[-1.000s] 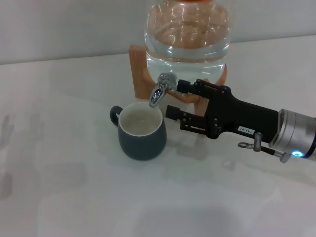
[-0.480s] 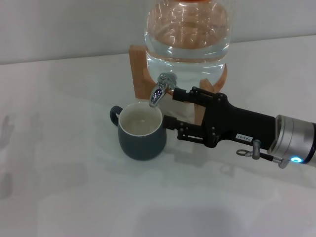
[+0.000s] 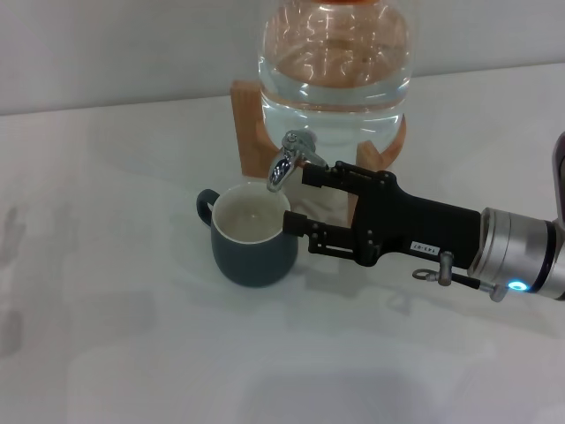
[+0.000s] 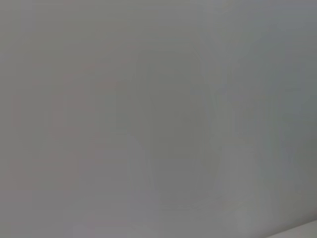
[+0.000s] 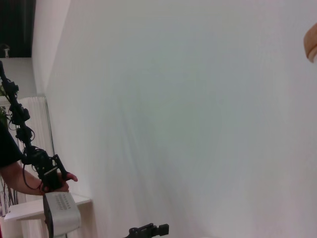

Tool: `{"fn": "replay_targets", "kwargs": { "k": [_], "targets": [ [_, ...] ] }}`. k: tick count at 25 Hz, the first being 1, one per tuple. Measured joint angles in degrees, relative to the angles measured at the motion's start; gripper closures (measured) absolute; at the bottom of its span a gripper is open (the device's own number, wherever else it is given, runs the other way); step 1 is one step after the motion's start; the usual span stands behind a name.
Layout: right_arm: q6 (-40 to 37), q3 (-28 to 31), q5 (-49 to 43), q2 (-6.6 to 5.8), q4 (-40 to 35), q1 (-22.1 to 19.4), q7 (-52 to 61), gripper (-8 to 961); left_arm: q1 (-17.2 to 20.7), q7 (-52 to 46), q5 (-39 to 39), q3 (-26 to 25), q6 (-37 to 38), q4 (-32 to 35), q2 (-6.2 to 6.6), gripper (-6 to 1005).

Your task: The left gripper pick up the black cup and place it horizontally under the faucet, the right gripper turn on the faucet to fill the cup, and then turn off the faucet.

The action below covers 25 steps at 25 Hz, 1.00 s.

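Note:
The black cup [image 3: 253, 235] stands upright on the white table, cream inside showing, its handle pointing left. Its rim is just below the spout of the chrome faucet [image 3: 286, 162], which is fitted to the glass jar [image 3: 335, 66]. My right gripper [image 3: 300, 200] reaches in from the right and is open. Its upper finger is beside the faucet lever and its lower finger is close to the cup's right side. No stream of water shows. A white-grey perforated casing with a black claw sits far off in the right wrist view.
The jar rests on a wooden stand [image 3: 253, 124] at the back of the white table [image 3: 132, 336]. A person's hand holding a black device [image 5: 47, 176] shows in the right wrist view. The left wrist view shows only a plain grey surface.
My right gripper has moved slightly left and down, and its open fingers are still by the faucet and the cup's side. The cup has not moved.

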Motion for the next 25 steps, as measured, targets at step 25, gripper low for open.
{"fn": "replay_targets", "kwargs": {
  "k": [25],
  "targets": [
    [-1.4,1.6,0.5,-0.42,-1.1,-0.6,-0.3,187,-0.1,0.0,0.0,0.7,0.0,-0.1,0.01,114]
  ]
}}
